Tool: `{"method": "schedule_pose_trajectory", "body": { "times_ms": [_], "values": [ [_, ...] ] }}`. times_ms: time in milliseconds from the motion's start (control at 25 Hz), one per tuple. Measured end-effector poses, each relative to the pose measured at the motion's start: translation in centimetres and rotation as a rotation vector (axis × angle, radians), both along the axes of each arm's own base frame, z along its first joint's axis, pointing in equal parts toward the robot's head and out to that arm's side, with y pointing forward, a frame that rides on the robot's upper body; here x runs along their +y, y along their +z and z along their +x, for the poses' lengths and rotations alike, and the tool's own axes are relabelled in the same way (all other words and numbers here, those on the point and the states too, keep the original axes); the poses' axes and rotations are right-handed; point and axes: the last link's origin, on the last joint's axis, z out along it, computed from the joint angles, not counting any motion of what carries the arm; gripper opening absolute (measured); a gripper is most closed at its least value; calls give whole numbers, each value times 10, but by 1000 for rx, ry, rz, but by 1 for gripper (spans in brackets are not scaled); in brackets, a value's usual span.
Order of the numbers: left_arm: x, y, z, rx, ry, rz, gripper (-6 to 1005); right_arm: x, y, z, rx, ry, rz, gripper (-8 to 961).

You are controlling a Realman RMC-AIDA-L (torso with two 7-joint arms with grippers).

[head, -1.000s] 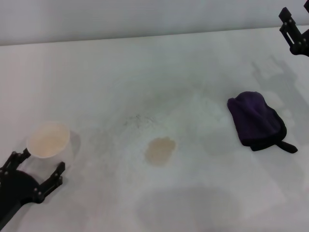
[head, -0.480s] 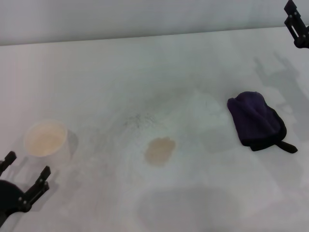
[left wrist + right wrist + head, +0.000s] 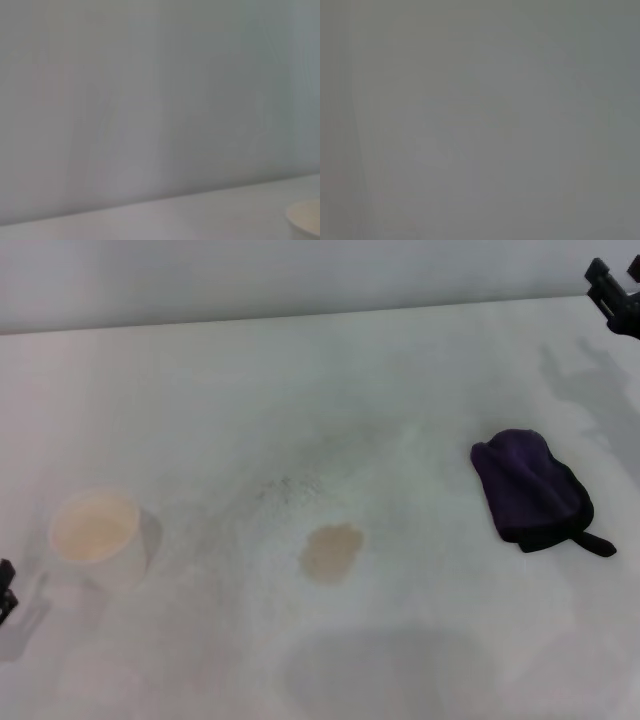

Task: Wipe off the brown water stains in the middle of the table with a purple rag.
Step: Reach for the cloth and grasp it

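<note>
The brown water stain (image 3: 331, 551) is a pale tan oval blotch in the middle of the white table (image 3: 300, 380). The purple rag (image 3: 532, 488) lies bunched on the table to the right of the stain, its black tab pointing to the front right. My left gripper (image 3: 4, 594) shows only as a sliver at the left edge, near the table's front, left of the cup. My right gripper (image 3: 612, 288) is at the far right back corner, well behind the rag. Neither touches anything. The right wrist view shows only blank grey.
A white paper cup (image 3: 95, 533) stands upright at the front left of the table; its rim also shows in the left wrist view (image 3: 306, 219). A grey wall (image 3: 300, 275) runs behind the table's back edge.
My left gripper has drawn back from the cup toward the front left and almost left the view. My right gripper has moved slightly at the back right corner. Rag, stain and cup have not moved.
</note>
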Motion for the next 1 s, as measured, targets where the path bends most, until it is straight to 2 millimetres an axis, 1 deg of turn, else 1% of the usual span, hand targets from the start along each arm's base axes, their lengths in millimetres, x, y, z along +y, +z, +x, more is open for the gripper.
{"method": "schedule_pose_trajectory", "body": {
  "times_ms": [160, 320, 520, 600, 640, 800, 1000],
  "values": [
    [5, 9, -2, -8, 10, 51, 891, 13, 5, -13, 62, 8, -187, 558],
    [9, 18, -2, -15, 9, 99, 892, 18, 13, -28, 135, 7, -391, 557],
    [15, 25, 0, -12, -7, 135, 892, 28, 21, -45, 145, -46, -684, 556],
    [17, 26, 1, -9, -13, 140, 892, 31, 23, -52, 124, -76, -803, 556],
    [22, 28, 3, -5, -29, 149, 892, 32, 24, -57, 109, -103, -879, 555],
    [25, 31, 5, 0, -43, 156, 892, 35, 25, -69, 29, -201, -1039, 555],
    [30, 35, 6, 12, -59, 166, 892, 44, 30, -76, -109, -376, -1106, 554]
  ]
}}
